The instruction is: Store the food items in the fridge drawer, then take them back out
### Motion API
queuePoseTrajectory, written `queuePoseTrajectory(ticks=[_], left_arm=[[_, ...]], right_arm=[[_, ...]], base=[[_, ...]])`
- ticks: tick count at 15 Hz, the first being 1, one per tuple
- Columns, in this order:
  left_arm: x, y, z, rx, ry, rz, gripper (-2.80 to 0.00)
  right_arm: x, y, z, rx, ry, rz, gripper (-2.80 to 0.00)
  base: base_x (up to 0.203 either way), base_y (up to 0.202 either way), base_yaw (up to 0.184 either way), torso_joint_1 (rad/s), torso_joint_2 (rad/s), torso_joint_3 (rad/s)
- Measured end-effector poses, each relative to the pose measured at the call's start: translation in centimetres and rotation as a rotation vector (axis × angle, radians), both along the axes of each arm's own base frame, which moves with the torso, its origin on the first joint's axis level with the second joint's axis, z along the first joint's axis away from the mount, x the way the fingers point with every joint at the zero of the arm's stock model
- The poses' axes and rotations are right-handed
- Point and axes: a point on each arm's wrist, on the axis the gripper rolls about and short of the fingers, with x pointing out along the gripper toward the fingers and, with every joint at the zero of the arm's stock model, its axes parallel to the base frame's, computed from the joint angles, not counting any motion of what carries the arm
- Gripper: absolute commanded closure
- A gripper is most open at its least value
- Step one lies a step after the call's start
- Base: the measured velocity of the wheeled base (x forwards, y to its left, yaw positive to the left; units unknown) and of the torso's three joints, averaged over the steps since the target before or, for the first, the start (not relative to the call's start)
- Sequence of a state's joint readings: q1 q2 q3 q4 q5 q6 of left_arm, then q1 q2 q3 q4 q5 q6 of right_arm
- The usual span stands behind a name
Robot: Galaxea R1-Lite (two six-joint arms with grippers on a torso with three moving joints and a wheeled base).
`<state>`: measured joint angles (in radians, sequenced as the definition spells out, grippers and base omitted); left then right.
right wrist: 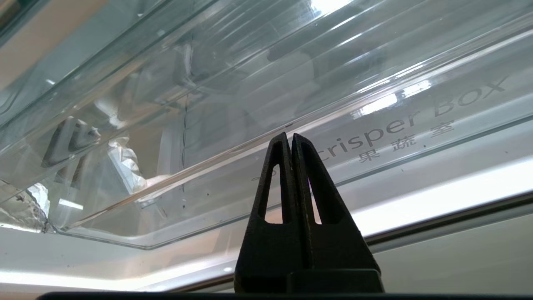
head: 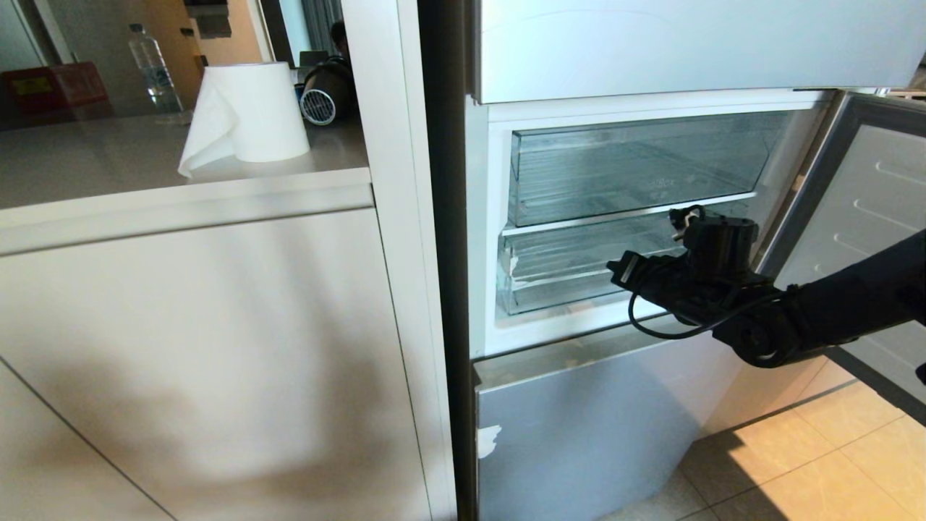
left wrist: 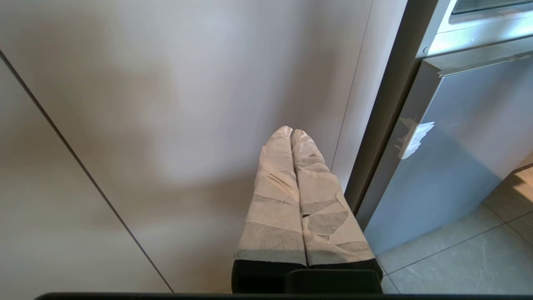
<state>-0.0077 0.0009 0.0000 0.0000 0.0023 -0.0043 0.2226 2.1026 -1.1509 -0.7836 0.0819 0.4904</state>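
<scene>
Evidently at opening step: transparent ribbed plastic fridge drawer [head: 561, 278], lower of two clear bins, not yet pulled out; no food items visible. Right black end effector [head: 613, 269] pressed together, empty, just before drawer front. Next: hook curled lip, pull outward. Left tape-wrapped end effector [left wrist: 292, 132] pressed together, parked beside cabinet panel.

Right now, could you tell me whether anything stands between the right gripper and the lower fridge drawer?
Nothing visible does. The right gripper, fingers shut, points at the clear front of the lower drawer with only open air between; the fridge door is swung aside.
</scene>
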Motion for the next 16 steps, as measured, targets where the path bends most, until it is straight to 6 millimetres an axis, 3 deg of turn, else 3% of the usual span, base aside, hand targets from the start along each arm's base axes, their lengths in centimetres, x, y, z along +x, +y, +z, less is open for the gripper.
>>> queuePoseTrajectory(ticks=[10,13,16], left_arm=[[0.0,0.0,0.0,0.0,0.0,0.0,0.0],[0.0,0.0,0.0,0.0,0.0,0.0,0.0],[0.0,0.0,0.0,0.0,0.0,0.0,0.0]], right_arm=[[-1.4,0.2,-0.3,-0.008,0.034,0.009,0.0],[-5.5,-0.7,0.4,-0.038,0.064,0.013,0.0],[-13.4,-2.6,2.2,-0.086,0.051,0.024,0.0]], base=[[0.0,0.0,0.0,0.0,0.0,0.0],[0.0,0.0,0.0,0.0,0.0,0.0],[0.0,0.0,0.0,0.0,0.0,0.0]])
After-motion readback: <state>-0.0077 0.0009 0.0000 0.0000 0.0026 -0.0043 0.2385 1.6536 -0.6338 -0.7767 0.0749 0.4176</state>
